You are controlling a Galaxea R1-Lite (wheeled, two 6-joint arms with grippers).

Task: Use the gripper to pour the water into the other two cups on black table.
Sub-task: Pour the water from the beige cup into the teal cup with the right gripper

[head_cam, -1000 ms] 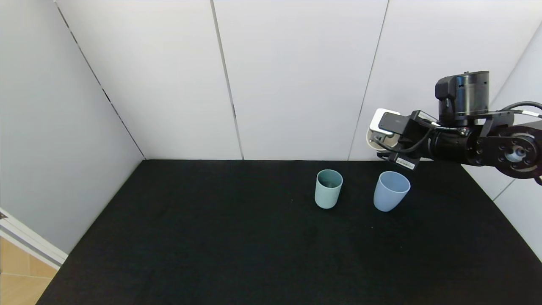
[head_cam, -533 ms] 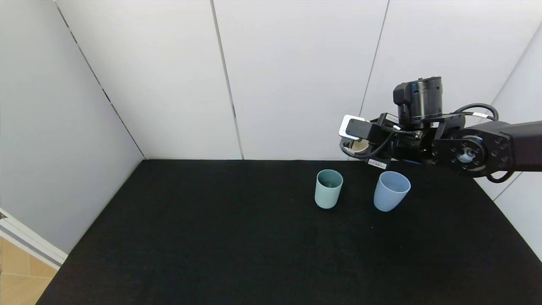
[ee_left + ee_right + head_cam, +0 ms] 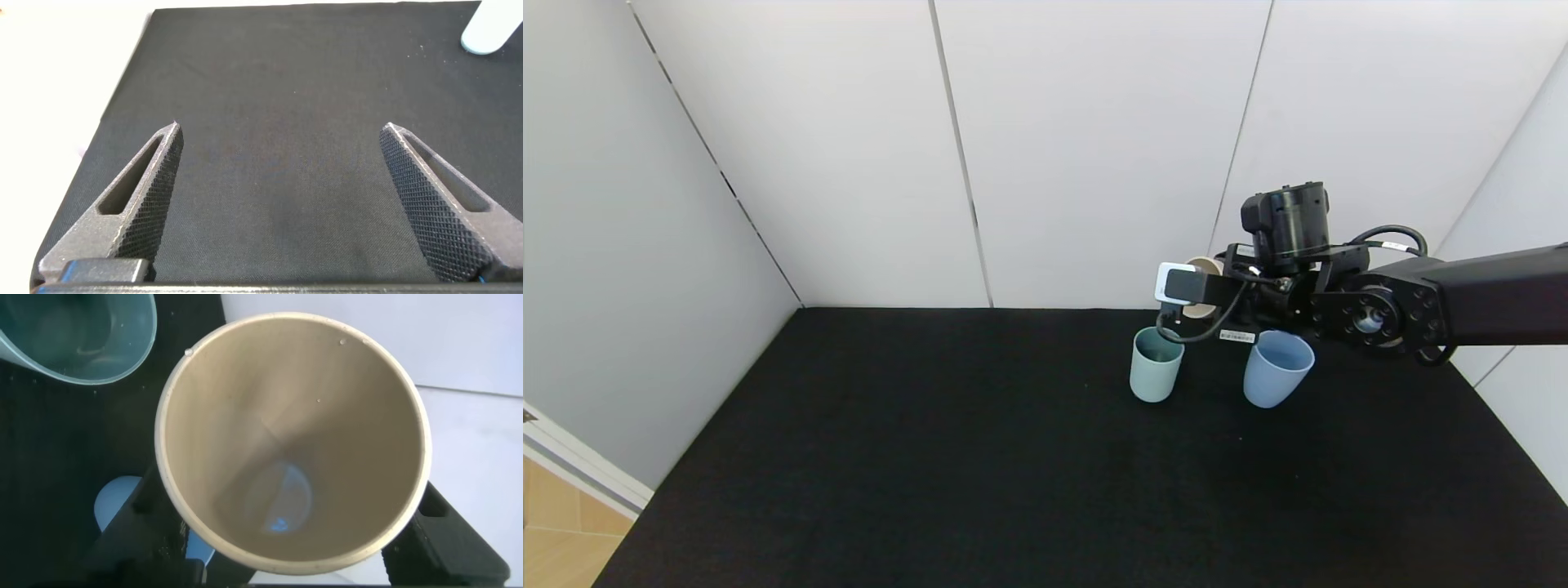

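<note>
- Two cups stood upright and apart on the black surface [image 3: 980, 457] in the head view: a teal cup [image 3: 1156, 364] and, to its right, a light blue cup [image 3: 1276, 368].
- From the right, the right tool [image 3: 1199, 296] reached in above them, clenched on a cream cup [image 3: 1200, 287] tipped on its side just above and behind the teal cup's rim.
- Only the right wrist view looked into the cream cup [image 3: 292, 441]: a few droplets clung to its inner wall and a small wet patch showed at the bottom, with the teal cup [image 3: 82, 335] close beside its rim.
- Only the left wrist view showed the left tool [image 3: 282, 204], fingers spread wide over bare surface [image 3: 278, 98], with the teal cup [image 3: 494, 28] far off at one corner.
</note>
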